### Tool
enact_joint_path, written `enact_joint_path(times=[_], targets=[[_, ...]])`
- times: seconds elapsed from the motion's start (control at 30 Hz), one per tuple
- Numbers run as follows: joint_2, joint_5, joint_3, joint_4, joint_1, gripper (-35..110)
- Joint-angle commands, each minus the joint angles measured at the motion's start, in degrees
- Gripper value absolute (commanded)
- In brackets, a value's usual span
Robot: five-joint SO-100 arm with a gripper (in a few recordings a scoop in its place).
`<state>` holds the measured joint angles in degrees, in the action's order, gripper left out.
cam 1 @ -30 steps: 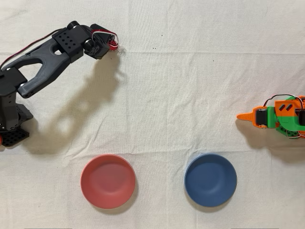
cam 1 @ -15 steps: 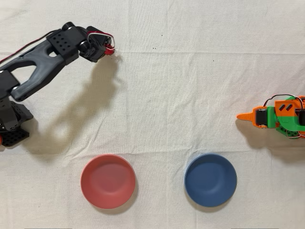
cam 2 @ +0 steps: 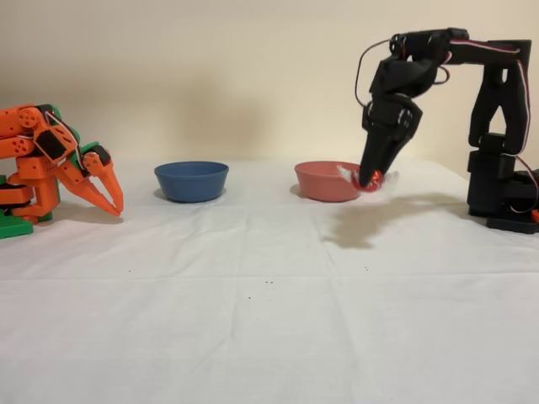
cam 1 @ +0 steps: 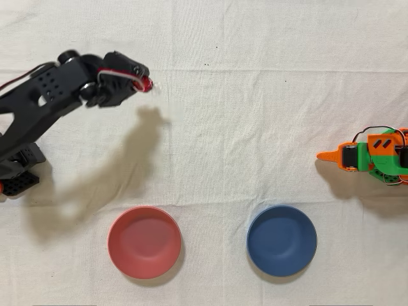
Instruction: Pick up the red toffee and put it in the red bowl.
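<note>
The red toffee (cam 1: 148, 83) is pinched in my black gripper (cam 1: 145, 80), held well above the cloth at the upper left of the overhead view. From the side, the gripper (cam 2: 370, 178) points down with the shiny red toffee (cam 2: 371, 180) at its tips, clear wrapper ends sticking out. The gripper is shut on it. The red bowl (cam 1: 145, 242) sits empty at the lower left of the overhead view, far from the gripper. In the fixed view the red bowl (cam 2: 324, 181) stands behind and just left of the hanging toffee.
A blue bowl (cam 1: 282, 240) stands to the right of the red one in the overhead view, also seen as a blue bowl (cam 2: 191, 181) in the fixed view. The idle orange arm (cam 1: 370, 156) rests at the right edge. A white cloth covers the table.
My gripper has risen off the cloth with the toffee in it and drifted slightly down in the overhead picture. Its shadow has separated and slid toward the bowls.
</note>
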<state>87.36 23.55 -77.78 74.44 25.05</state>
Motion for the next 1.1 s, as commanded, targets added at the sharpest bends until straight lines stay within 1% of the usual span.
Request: enact_joint_path(times=[0.0,0.37,0.57,0.73,0.87,1.07], targets=[[10.0,1.5,-0.1,2.5,-3.7,8],[20.1,7.6,-2.5,5.8,-21.4,8],[23.6,12.7,-4.9,5.5,-33.5,9],[24.9,17.2,-7.5,3.0,-42.6,9],[24.1,18.9,-7.6,2.7,-47.9,9],[22.6,21.3,-8.8,-0.3,-52.5,9]])
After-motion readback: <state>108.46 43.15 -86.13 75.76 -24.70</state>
